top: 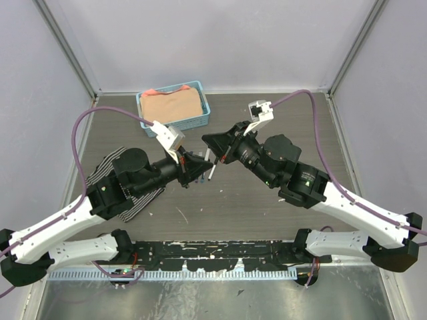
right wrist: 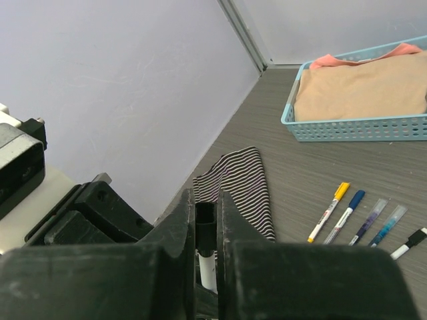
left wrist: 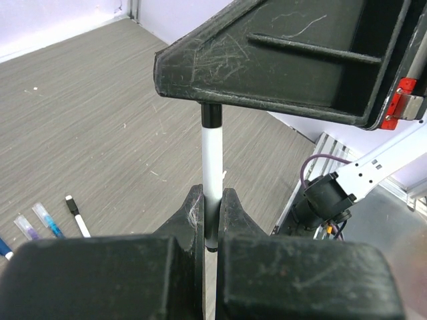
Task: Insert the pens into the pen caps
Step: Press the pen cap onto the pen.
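My left gripper is shut on a white pen and holds it above the table's middle. My right gripper faces it, shut on a black pen cap. The cap sits over the pen's far end, and the white body shows just below it. Several other pens lie side by side on the table: a yellow-capped one, a blue-capped one, a purple one, a light-blue one and a white one with a black end. In the top view the arms partly hide them.
A blue basket holding peach cloth stands at the back, left of centre. A black-and-white striped cloth lies at the left under my left arm. Pale walls enclose the table on three sides.
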Controlling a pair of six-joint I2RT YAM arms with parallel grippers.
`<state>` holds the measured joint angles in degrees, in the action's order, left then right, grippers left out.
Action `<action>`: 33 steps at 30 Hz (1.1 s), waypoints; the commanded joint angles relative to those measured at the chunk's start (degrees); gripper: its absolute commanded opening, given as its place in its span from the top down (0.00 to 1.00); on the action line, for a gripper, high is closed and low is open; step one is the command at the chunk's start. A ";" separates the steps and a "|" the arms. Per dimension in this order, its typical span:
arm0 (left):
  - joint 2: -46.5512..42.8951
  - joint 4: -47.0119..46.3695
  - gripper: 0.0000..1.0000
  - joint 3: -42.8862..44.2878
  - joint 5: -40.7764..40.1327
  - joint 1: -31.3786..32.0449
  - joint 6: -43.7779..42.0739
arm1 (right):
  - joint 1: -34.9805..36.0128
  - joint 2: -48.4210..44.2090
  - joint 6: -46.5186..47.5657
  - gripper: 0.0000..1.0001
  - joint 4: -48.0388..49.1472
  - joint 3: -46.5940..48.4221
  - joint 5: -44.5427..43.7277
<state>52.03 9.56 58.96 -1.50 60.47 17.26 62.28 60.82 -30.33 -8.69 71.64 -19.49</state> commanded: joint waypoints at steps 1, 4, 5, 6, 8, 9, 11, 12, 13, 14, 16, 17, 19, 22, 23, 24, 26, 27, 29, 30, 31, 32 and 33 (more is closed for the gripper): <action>0.09 -1.31 1.00 4.17 -0.29 -0.17 0.70 | 0.21 -1.68 -1.01 1.00 2.66 -2.09 1.61; 0.74 -1.30 1.00 7.78 -0.38 -0.16 0.82 | 0.29 -2.60 -1.59 1.00 1.83 -4.60 2.74; 0.85 -1.60 1.00 8.93 -0.22 -0.17 0.77 | 0.47 -2.79 -1.99 1.00 1.81 -5.31 2.82; 1.00 -2.41 1.00 9.74 -0.13 -0.13 0.81 | 0.89 -3.06 -2.93 1.00 2.07 -7.20 2.65; 0.86 -4.61 1.00 11.07 0.06 -0.16 0.78 | 3.22 -3.30 -4.79 1.00 3.82 -11.14 0.95; 0.73 -5.65 1.00 11.82 -0.07 -0.01 0.76 | 4.78 -3.30 -5.81 1.00 3.98 -12.77 -1.28; 0.20 -7.44 1.00 13.19 -0.87 0.43 0.22 | 8.29 -3.68 -7.75 1.00 4.45 -15.65 -5.45; 0.11 -7.91 1.00 13.95 -1.15 0.78 -0.46 | 10.17 -3.76 -8.78 1.00 4.74 -16.86 -7.43; 0.21 -8.14 1.00 14.94 -1.61 1.35 -1.15 | 12.37 -3.48 -9.59 1.00 4.84 -17.67 -9.79; 0.26 -8.49 1.00 15.60 -1.85 1.55 -1.80 | 14.50 -2.67 -10.60 1.00 4.05 -17.82 -11.10; 0.14 -10.06 1.00 16.15 -2.42 1.86 -2.63 | 19.60 -0.85 -12.92 1.00 2.20 -18.39 -16.43; 0.05 -10.80 1.00 16.36 -3.10 1.95 -3.12 | 21.44 -0.14 -14.28 1.00 1.20 -18.59 -18.41; -0.22 -12.18 1.00 16.67 -4.11 2.02 -3.78 | 24.87 1.80 -16.20 1.00 1.18 -19.73 -19.08; 0.48 -14.29 1.00 17.80 -3.37 2.56 -3.72 | 27.35 5.86 -18.77 1.00 0.05 -20.05 -17.86; 1.02 -14.69 1.00 18.15 -3.37 3.22 -3.86 | 27.64 6.54 -19.06 1.00 0.30 -20.25 -17.30; 1.35 -15.31 1.00 18.20 -4.27 3.93 -4.35 | 27.82 7.21 -19.23 1.00 0.38 -20.35 -16.85; 1.81 -15.80 1.00 18.65 -4.43 4.46 -4.99 | 28.25 8.23 -19.81 1.00 0.03 -20.26 -16.66; 1.95 -15.85 1.00 18.77 -4.33 4.64 -4.92 | 28.32 8.33 -19.64 1.00 -0.05 -20.22 -16.73; 2.22 -15.14 1.00 18.73 -4.18 4.72 -5.02 | 28.39 7.64 -18.99 1.00 -0.49 -19.64 -17.85; 2.05 -14.65 1.00 18.29 -4.16 4.69 -4.98 | 28.46 7.00 -18.55 1.00 -0.83 -19.09 -19.02; 1.72 -13.97 1.00 17.58 -4.13 4.66 -5.10 | 28.38 6.28 -17.97 1.00 -0.66 -18.62 -20.47; 1.28 -13.33 1.00 16.80 -4.08 4.73 -5.00 | 28.30 5.77 -16.50 1.00 0.37 -18.06 -21.52; 0.85 -12.74 1.00 15.79 -3.98 4.67 -5.00 | 28.08 5.59 -14.98 1.00 0.50 -16.92 -22.34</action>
<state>53.93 43.48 70.74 -2.33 65.41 13.65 84.95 62.59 -47.16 4.49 55.70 -55.61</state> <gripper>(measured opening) 0.046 0.204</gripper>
